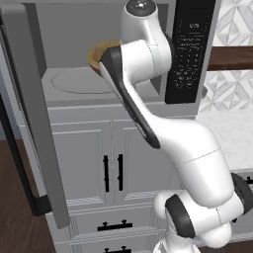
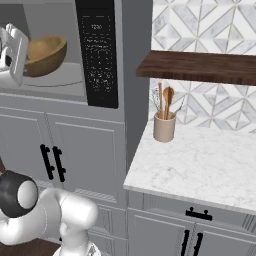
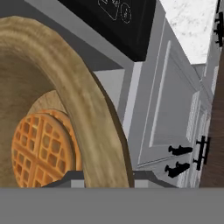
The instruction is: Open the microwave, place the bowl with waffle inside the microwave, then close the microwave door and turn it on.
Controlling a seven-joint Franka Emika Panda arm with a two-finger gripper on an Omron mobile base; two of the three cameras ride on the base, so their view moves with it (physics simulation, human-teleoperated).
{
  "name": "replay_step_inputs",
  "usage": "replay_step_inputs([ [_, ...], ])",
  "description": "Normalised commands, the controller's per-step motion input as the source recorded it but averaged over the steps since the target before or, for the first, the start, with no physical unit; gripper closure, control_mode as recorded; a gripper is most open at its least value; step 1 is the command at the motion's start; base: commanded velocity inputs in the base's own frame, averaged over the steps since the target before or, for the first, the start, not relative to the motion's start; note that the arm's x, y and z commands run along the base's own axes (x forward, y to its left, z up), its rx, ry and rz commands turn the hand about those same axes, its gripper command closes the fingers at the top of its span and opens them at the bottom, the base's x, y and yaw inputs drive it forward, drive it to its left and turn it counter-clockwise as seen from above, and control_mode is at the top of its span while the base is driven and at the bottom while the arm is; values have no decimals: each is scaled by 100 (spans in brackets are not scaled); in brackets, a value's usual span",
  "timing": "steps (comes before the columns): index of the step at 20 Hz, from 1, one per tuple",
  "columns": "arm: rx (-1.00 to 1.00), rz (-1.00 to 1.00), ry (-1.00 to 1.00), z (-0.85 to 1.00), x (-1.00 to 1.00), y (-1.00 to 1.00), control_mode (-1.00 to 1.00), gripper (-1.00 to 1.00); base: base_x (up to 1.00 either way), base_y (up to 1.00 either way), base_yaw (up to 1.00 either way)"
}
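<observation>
The white two-finger gripper [image 2: 20, 50] is clamped on the rim of the small round brown wooden bowl [image 2: 44, 55], which tilts on its side inside the cavity of the large grey built-in microwave [image 1: 74, 89], above the round turntable plate [image 1: 81, 81]. In the hand view the orange-brown waffle [image 3: 41, 148] lies against the bowl's bottom, just ahead of the fingers. The black keypad panel [image 2: 99, 55] stands just beyond the bowl. The grey-framed microwave door [image 1: 42, 123] hangs wide open, well away from the hand, its black bar handle [image 1: 20, 163] outward.
</observation>
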Motion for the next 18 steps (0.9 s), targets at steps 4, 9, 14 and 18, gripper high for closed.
replay_step_inputs([
  [4, -10, -10, 17, -53, 70, 34, -100, 100, 0, 0, 0],
  [9, -2, 5, 13, -42, 80, 46, -100, 100, 0, 0, 0],
  [14, 9, 11, 0, -1, 84, 5, -100, 100, 0, 0, 0],
  [18, 7, 3, 3, -18, 83, 0, -100, 100, 0, 0, 0],
])
